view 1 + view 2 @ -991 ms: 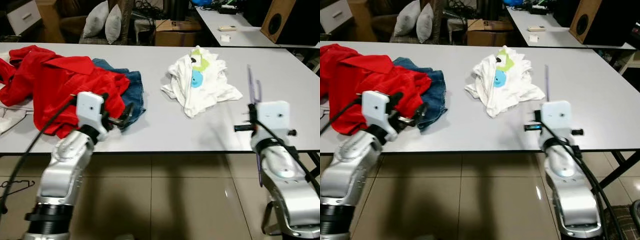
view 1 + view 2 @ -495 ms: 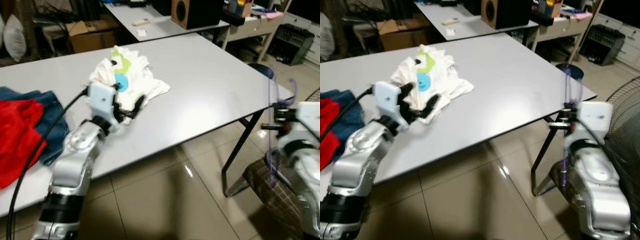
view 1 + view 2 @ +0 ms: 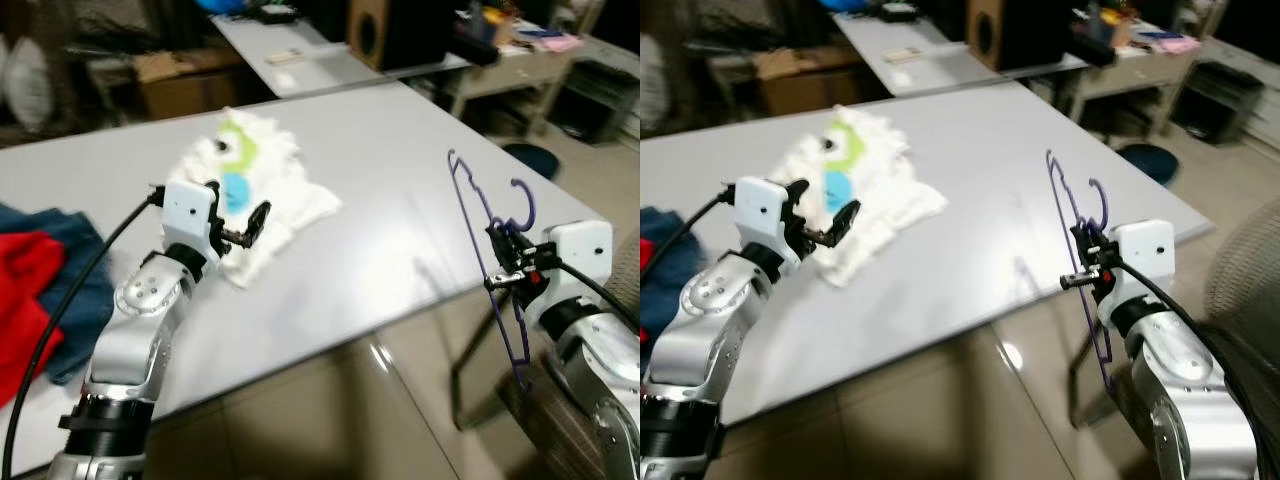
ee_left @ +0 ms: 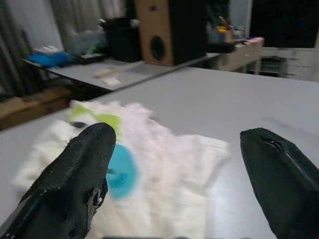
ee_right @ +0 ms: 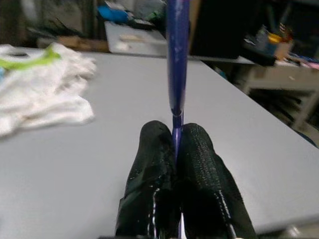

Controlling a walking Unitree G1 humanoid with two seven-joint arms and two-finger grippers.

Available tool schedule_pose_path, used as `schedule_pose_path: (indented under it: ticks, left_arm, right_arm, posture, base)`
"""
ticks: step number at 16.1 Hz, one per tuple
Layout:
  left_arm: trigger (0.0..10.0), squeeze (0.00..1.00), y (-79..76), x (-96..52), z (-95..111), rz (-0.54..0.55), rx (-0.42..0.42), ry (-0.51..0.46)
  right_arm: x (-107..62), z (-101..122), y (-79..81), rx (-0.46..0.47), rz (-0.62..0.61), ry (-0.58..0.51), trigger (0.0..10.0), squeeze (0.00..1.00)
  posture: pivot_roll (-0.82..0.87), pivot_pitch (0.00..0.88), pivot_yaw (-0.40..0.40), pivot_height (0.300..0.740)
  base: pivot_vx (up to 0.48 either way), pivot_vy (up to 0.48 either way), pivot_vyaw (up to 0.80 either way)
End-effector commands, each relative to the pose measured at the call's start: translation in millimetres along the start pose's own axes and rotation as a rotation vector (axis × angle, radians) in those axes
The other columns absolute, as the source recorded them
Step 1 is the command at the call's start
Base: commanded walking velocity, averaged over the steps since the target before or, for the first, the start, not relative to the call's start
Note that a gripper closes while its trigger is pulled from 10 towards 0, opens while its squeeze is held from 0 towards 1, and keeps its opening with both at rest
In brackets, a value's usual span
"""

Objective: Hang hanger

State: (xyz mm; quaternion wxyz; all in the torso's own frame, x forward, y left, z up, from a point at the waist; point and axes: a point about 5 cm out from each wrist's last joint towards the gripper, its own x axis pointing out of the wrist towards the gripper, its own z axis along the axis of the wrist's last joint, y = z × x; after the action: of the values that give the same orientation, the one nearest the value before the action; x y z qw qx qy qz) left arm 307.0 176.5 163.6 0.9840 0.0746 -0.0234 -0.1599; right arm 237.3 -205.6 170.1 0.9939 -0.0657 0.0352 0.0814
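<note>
On your left you have the left gripper (image 3: 238, 228) raised over the grey table (image 3: 400, 160), with its two black fingers (image 4: 82, 172) spread wide and nothing between them; it looks like it is only waiting there. Just beyond its jaws lies the crumpled white shirt (image 3: 255, 185), and off to their left, at the table's left end, the red garment (image 3: 25, 300) on blue jeans (image 3: 85, 270). On your right, the right gripper (image 3: 503, 262) has its jaws pressed tightly together on the thin purple hanger (image 3: 490, 255). The hanger stands nearly upright, its hook above the jaws and its long body reaching both above and below them, probably so the hook stays free for a rail. No rail is visible, so I judge you must carry it further.
</note>
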Motion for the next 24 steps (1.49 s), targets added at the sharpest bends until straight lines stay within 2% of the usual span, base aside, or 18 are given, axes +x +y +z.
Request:
schedule_pose_path:
  ticks: [1, 5, 7, 9, 11, 12, 14, 16, 18, 19, 20, 22, 24]
  left_arm:
    - [10.0, 0.0, 10.5, 0.7, -4.9, 0.038, 0.027, 0.03]
    - [10.0, 0.0, 21.9, 14.1, -14.7, 0.103, 0.051, 0.078]
    - [10.0, 0.0, 36.9, 30.1, -23.3, 0.171, 0.074, 0.138]
    - [10.0, 0.0, 48.3, 46.4, -25.9, 0.233, 0.046, 0.167]
    - [10.0, 0.0, 49.1, 55.5, -27.4, 0.23, 0.037, 0.193]
    - [10.0, 0.0, 42.0, 66.2, -29.2, 0.22, 0.024, 0.223]
    - [10.0, 0.0, 31.2, 70.4, -38.9, 0.188, 0.067, 0.282]
    - [10.0, 0.0, 23.2, 70.7, -47.2, 0.173, 0.056, 0.317]
    - [10.0, 0.0, -9.3, 66.7, -74.4, 0.039, 0.051, 0.446]
    - [10.0, 0.0, -14.2, 64.5, -80.1, 0.017, 0.049, 0.478]
    - [10.0, 0.0, -24.3, 58.4, -92.6, -0.033, 0.017, 0.542]
    - [10.0, 0.0, -41.4, 54.1, -100.9, -0.159, -0.072, 0.572]
    - [10.0, 0.0, -74.4, 53.8, -97.6, -0.457, -0.214, 0.529]
  right_arm:
    - [-0.7, 5.2, 5.4, 0.003, 0.019, -0.021, 10.0, 0.0]
    - [1.4, 3.0, 5.8, 0.027, 0.023, -0.023, 10.0, 0.0]
    - [4.8, 4.1, 9.0, 0.024, 0.032, -0.028, 10.0, 0.0]
    - [2.1, 6.1, 8.4, 0.027, 0.026, -0.035, 10.0, 0.0]
    - [-0.5, 5.9, 5.8, 0.028, 0.006, -0.035, 10.0, 0.0]
    - [-2.8, 6.3, 3.2, 0.03, -0.009, -0.034, 10.0, 0.0]
    - [-4.2, 7.9, 3.0, 0.03, -0.018, -0.036, 10.0, 0.0]
    - [-5.4, 9.0, 3.4, 0.03, -0.021, -0.037, 10.0, 0.0]
    - [-8.7, 10.7, 5.1, 0.022, -0.02, -0.036, 10.0, 0.0]
    - [-8.8, 11.3, 5.2, 0.021, -0.02, -0.037, 10.0, 0.0]
    - [-8.8, 13.4, 4.0, 0.017, -0.02, -0.041, 10.0, 0.0]
    - [-8.4, 15.6, 2.0, 0.013, -0.022, -0.047, 10.0, 0.0]
    - [-6.8, 19.2, -1.7, 0.014, -0.026, -0.063, 10.0, 0.0]
  posture:
    - [-0.06, 0.0, 0.015, 0.74]
    - [-0.03, 0.0, -0.001, 0.74]
    - [-0.04, 0.0, 0.002, 0.74]
    - [-0.06, 0.0, 0.014, 0.74]
    - [-0.07, 0.0, 0.021, 0.74]
    - [-0.09, 0.0, 0.03, 0.74]
    - [-0.11, 0.0, 0.04, 0.74]
    - [-0.12, 0.0, 0.043, 0.74]
    - [-0.14, 0.0, 0.045, 0.74]
    - [-0.15, 0.0, 0.047, 0.74]
    - [-0.16, 0.0, 0.049, 0.74]
    - [-0.16, 0.0, 0.048, 0.74]
    - [-0.15, 0.0, 0.038, 0.74]
  base:
    - [0.311, 0.0, 0.0]
    - [0.212, 0.0, 0.0]
    - [0.0, 0.0, 0.0]
    - [0.0, 0.0, 0.0]
    - [0.0, 0.0, 0.0]
    - [0.0, 0.0, 0.0]
    - [0.0, 0.0, 0.0]
    - [0.0, 0.0, 0.0]
    - [0.0, 0.0, 0.0]
    - [0.0, 0.0, 0.0]
    - [0.0, 0.0, 0.0]
    - [0.0, 0.0, 0.0]
    - [0.0, 0.0, 0.0]
